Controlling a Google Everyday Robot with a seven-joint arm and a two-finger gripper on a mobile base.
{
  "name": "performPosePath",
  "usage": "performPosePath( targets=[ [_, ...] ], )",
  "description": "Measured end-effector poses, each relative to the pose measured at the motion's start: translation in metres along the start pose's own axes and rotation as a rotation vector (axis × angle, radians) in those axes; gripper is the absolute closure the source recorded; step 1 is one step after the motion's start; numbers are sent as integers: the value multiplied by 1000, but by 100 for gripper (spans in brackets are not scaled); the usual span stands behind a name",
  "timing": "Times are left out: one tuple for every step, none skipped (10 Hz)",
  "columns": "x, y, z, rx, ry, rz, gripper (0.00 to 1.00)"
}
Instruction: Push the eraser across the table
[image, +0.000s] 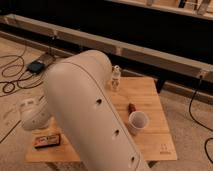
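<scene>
Tool above eraser, near table left edge.

Your arm fills centre frame, white link running diagonally. The gripper sits low at left, beyond the elbow.
</scene>
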Motion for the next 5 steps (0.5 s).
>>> performPosePath(
  targets=[
    [-1,7,-3,2,2,-1,20],
    [-2,12,-6,5,6,-3,20],
    [-3,15,-9,11,7,-7,20],
    [-3,15,-10,15,9,-7,20],
    [-3,15,-10,15,9,-7,20]
  ],
)
